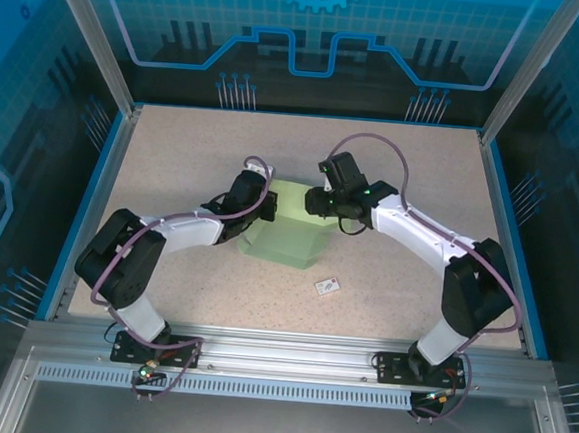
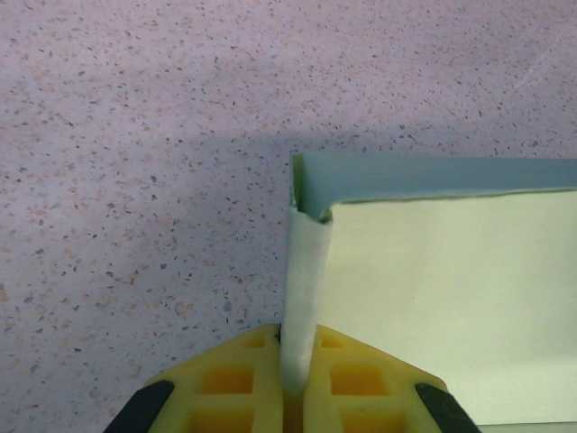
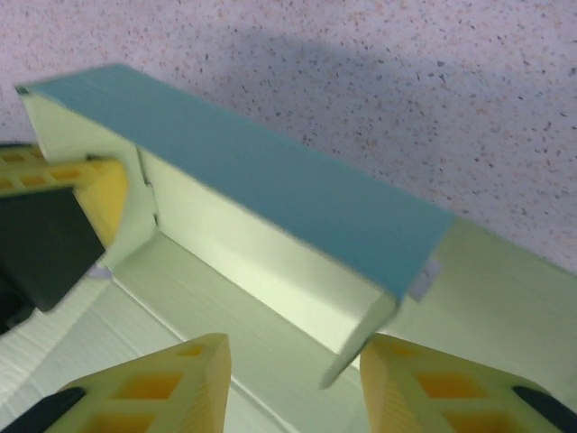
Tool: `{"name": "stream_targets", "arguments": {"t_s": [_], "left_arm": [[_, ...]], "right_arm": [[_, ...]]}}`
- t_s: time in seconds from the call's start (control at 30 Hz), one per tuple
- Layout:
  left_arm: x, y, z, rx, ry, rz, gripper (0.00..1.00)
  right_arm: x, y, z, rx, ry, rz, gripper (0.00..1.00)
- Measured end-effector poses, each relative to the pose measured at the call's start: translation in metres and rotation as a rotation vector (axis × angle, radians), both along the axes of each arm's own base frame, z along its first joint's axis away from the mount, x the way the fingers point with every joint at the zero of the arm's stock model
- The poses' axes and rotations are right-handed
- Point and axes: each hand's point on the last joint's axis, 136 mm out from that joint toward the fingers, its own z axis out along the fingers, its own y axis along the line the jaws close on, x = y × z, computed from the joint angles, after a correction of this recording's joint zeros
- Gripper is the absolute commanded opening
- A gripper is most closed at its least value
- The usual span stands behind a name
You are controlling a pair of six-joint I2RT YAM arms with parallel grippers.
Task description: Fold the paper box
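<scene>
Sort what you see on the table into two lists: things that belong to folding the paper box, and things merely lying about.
Belongs to the job:
paper box, partly folded
left hand, shut on one of its flaps
right hand, open around the end of a raised wall

Lying about:
small white tag, apart from the box, on its near side
</scene>
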Motion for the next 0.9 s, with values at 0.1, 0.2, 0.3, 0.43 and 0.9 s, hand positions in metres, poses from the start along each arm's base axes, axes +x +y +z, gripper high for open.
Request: {"name": "stream_targets", "arguments": {"t_s": [0.1, 0.2, 0.3, 0.43, 0.9], "left_arm": [[0.001, 0.001, 0.008, -0.003, -0.02, 0.008, 0.01], [0.001, 0.002, 0.012, -0.006, -0.03, 0.011, 0.01], [0.001, 0.002, 0.014, -0.008, -0.032, 0.011, 0.01], [0.001, 0.002, 0.015, -0.01, -0.034, 0.012, 0.01], [0.001, 0.001, 0.016, -0.012, -0.037, 0.01, 0.01]], "right_arm": [[-0.013, -0.009, 0.004, -0.023, -0.008, 0.008, 0.5], [-0.027, -0.016, 0.009, -0.038, -0.018, 0.019, 0.55], [-0.042, -0.024, 0.01, -0.038, -0.019, 0.017, 0.58], [-0.051, -0.03, 0.003, -0.032, 0.003, -0.006, 0.59], [-0.048, -0.026, -0.029, 0.023, 0.082, -0.111, 0.59]]}}
